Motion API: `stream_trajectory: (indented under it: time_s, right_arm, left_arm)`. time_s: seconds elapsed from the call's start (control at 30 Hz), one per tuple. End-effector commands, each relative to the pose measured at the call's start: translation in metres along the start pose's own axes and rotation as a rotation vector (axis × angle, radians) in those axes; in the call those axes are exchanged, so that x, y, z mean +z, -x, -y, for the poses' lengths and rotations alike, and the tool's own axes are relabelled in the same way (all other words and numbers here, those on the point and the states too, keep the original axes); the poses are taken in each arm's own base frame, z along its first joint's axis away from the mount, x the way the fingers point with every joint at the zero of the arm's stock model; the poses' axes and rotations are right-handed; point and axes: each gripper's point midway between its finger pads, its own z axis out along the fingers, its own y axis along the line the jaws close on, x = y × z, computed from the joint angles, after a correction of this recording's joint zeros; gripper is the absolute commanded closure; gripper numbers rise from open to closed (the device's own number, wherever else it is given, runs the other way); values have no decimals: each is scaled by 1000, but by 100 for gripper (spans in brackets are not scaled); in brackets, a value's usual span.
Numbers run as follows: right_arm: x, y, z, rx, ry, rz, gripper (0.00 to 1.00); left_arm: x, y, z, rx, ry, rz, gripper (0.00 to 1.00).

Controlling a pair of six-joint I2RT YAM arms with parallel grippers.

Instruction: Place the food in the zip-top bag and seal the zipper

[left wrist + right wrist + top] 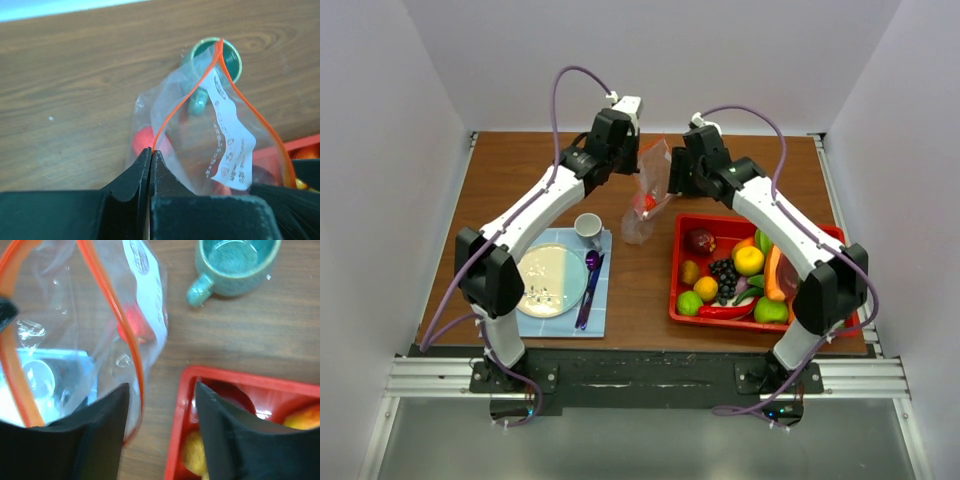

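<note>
The zip-top bag (648, 195) hangs upright between the two arms, its mouth held open. My left gripper (151, 151) is shut on the orange-red zipper (172, 112) at the mouth's rim. A red piece of food (141, 140) lies inside the bag (65, 305). My right gripper (160, 390) is open. The zipper (132, 345) runs just beside its left finger (107, 415), and its right finger (225, 420) hangs over the tray. The remaining food sits in the red tray (720, 218): a yellow fruit (749, 260), dark grapes (723, 275), a red chili (725, 311) and green fruits.
A small cup (587, 225) stands left of the bag. Another, teal cup shows in the wrist views (235, 265). A plate (552, 280) and a purple spoon (590, 285) lie on a blue mat at the front left. The red tray's corner (186, 390) is right under my right gripper.
</note>
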Motion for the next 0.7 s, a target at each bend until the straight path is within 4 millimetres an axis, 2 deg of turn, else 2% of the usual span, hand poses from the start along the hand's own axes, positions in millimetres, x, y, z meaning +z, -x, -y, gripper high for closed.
stream_trajectory:
  time_s: [0.0,0.07,0.13,0.17,0.2,0.27,0.3,0.37,0.5,0.67]
  right_arm:
    - [-60,13,20,27,-21,88,29]
    - [-78,1,38,46,-65,91,26]
    - [-82,-16,53,79,-116,64,24]
    - [-92,-23,61,94,-136,58,19]
    - [-90,-36,71,107,-176,41,18]
    - [-101,-49,90,137,-252,27,17]
    - [-101,-56,103,164,-316,33,16]
    - [-105,-69,118,173,-382,18,13]
    - [-102,-96,147,181,-515,-9,9]
    - [-93,-106,166,124,-639,-39,4]
  left_arm:
    - [5,2,19,-61,-83,36,100]
    - [6,1,21,-69,-93,43,100]
    - [6,4,23,-82,-102,54,100]
    - [6,4,23,-86,-106,54,100]
    - [6,3,25,-90,-110,54,100]
    - [6,4,26,-96,-116,61,100]
    - [6,5,26,-100,-117,64,100]
    - [6,5,27,-101,-123,66,100]
    - [3,12,27,-97,-124,80,100]
    - [2,15,28,-91,-126,83,100]
